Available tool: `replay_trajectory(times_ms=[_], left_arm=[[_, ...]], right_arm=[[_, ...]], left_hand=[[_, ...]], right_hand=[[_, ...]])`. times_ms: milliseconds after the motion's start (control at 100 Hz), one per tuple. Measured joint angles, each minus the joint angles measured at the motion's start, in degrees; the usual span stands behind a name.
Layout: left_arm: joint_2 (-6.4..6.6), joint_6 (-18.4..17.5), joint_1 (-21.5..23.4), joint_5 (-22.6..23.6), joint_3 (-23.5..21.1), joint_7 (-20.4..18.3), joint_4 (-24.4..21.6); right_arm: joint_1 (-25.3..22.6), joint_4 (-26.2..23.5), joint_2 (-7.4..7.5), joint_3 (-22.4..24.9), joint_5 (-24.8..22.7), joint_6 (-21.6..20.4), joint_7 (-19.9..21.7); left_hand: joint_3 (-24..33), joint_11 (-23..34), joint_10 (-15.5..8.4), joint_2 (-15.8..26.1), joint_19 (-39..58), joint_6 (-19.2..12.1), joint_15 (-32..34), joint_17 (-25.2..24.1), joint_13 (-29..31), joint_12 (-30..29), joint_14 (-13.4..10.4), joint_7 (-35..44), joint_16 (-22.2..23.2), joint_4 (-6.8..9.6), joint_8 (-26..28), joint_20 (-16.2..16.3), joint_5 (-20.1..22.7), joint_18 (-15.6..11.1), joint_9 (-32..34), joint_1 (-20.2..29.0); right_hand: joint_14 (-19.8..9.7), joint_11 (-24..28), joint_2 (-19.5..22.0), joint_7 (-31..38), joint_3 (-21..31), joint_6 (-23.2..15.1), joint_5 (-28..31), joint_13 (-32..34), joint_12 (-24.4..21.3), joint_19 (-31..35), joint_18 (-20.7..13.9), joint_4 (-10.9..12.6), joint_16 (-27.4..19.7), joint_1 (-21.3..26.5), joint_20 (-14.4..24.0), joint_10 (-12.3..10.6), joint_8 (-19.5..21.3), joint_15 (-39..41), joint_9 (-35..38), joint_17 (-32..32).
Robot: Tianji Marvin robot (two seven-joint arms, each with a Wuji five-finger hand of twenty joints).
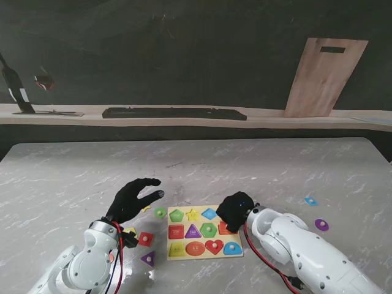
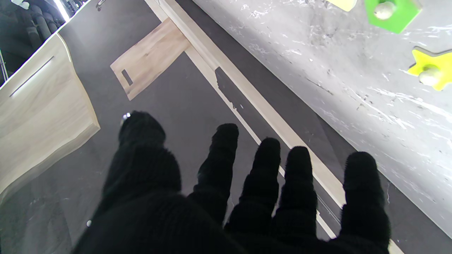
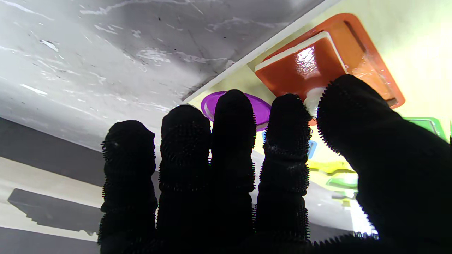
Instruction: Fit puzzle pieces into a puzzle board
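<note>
The pale yellow puzzle board [image 1: 204,240] lies on the table in front of me, with coloured shapes seated in three of its recesses. My right hand [image 1: 236,210] rests over the board's right edge. In the right wrist view, thumb and forefinger [image 3: 289,116] pinch the white knob of an orange piece [image 3: 300,67]. That piece sits tilted over the matching orange recess [image 3: 385,88]. A purple recess [image 3: 263,107] shows behind the fingertips. My left hand [image 1: 135,199] hovers open left of the board, fingers spread [image 2: 261,169], holding nothing.
Loose pieces lie left of the board: green [image 1: 160,212], red [image 1: 146,239], purple [image 1: 147,258]. A blue piece [image 1: 311,201] and a purple piece [image 1: 321,225] lie to the right. A wooden board [image 1: 324,76] leans on the far ledge.
</note>
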Motion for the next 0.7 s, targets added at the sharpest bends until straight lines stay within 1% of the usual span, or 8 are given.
replay_trajectory(times_ms=[140,180,300,450,480,570,600,700], left_arm=[[0.00,0.0,0.0,0.0,0.0,0.0,0.0],[0.00,0.0,0.0,0.0,0.0,0.0,0.0],[0.00,0.0,0.0,0.0,0.0,0.0,0.0],[0.00,0.0,0.0,0.0,0.0,0.0,0.0],[0.00,0.0,0.0,0.0,0.0,0.0,0.0],[0.00,0.0,-0.1,0.0,0.1,0.0,0.1],[0.00,0.0,-0.1,0.0,0.1,0.0,0.1],[0.00,0.0,-0.1,0.0,0.1,0.0,0.1]], right_arm=[[0.3,0.2,0.16,-0.2,-0.9,-1.7,0.0],[0.4,0.2,0.21,-0.2,-1.1,-2.0,0.0],[0.5,0.4,0.29,-0.4,-1.6,-2.4,-0.1],[0.9,1.1,0.41,-0.6,-1.9,-3.2,-1.4],[1.0,1.3,0.42,-0.7,-1.9,-3.6,-1.7],[1.4,1.9,0.52,-0.7,-1.8,-5.2,-2.1],[1.6,2.2,0.58,-0.8,-1.8,-5.7,-2.2],[2.2,2.5,0.77,-1.2,-1.8,-6.5,-2.4]], left_hand=[[0.0,0.0,0.0,0.0,0.0,0.0,0.0,0.0,0.0,0.0,0.0,0.0,0.0,0.00,0.0,0.0,0.0,0.0,0.0,0.0],[0.0,0.0,0.0,0.0,0.0,0.0,0.0,0.0,0.0,0.0,0.0,0.0,0.0,0.00,0.0,0.0,0.0,0.0,0.0,0.0],[0.0,0.0,0.0,0.0,0.0,0.0,0.0,0.0,0.0,0.0,0.0,0.0,0.0,0.00,0.0,0.0,0.0,0.0,0.0,0.0],[0.0,0.0,0.0,0.0,0.0,0.0,0.0,0.0,0.0,0.0,0.0,0.0,0.0,0.00,0.0,0.0,0.0,0.0,0.0,0.0],[0.0,0.0,0.0,0.0,0.0,0.0,0.0,0.0,0.0,0.0,0.0,0.0,0.0,0.00,0.0,0.0,0.0,0.0,0.0,0.0],[0.0,0.0,0.0,0.0,0.0,0.0,0.0,0.0,0.0,0.0,0.0,0.0,0.0,0.00,0.0,0.0,0.0,0.0,0.0,0.0],[0.0,0.0,0.0,0.0,0.0,0.0,0.0,0.0,0.0,0.0,0.0,0.0,0.0,0.00,0.0,0.0,0.0,0.0,0.0,0.0],[0.0,0.0,0.0,0.0,0.0,0.0,0.0,0.0,0.0,0.0,0.0,0.0,0.0,0.00,0.0,0.0,0.0,0.0,0.0,0.0]], right_hand=[[-0.1,0.0,0.1,1.3,0.0,-0.1,-0.6,0.0,0.0,0.0,0.0,0.0,0.0,0.0,0.0,-0.1,0.0,0.0,0.0,0.0],[-0.5,0.0,0.1,1.3,0.0,-0.1,-0.6,0.0,0.0,0.0,0.0,0.0,0.0,0.0,0.0,-0.6,0.0,0.0,0.0,0.0],[-0.6,0.0,0.1,1.8,0.1,-1.0,-0.6,0.0,0.0,-0.1,-0.1,0.0,0.0,-0.6,-0.1,-0.7,0.1,-0.1,0.0,0.0],[-0.7,0.0,0.1,2.5,0.5,-2.0,-0.6,0.0,-0.5,-0.2,-0.3,0.0,0.0,-1.2,-0.6,-0.7,0.2,-0.7,-0.1,0.0],[-1.1,0.0,0.1,2.9,0.7,-2.1,-1.1,-0.3,-0.5,-0.3,-0.6,0.0,0.0,-1.2,-0.6,-1.3,0.5,-0.8,-0.1,0.0],[-1.4,0.0,0.1,3.5,1.3,-2.1,-2.1,-0.6,-0.5,-0.9,-1.0,0.0,0.0,-1.2,-0.6,-1.8,1.2,-1.4,-0.6,-0.5],[-2.0,0.0,0.1,3.7,1.4,-2.2,-2.5,-1.1,-1.2,-1.3,-1.6,0.0,0.0,-1.2,-0.6,-2.1,1.7,-1.7,-0.9,-0.6],[-2.4,0.0,0.2,4.1,1.7,-3.1,-3.4,-1.1,-1.2,-1.9,-1.6,0.0,0.0,-1.2,-0.6,-2.7,2.3,-2.1,-1.5,-0.7]])
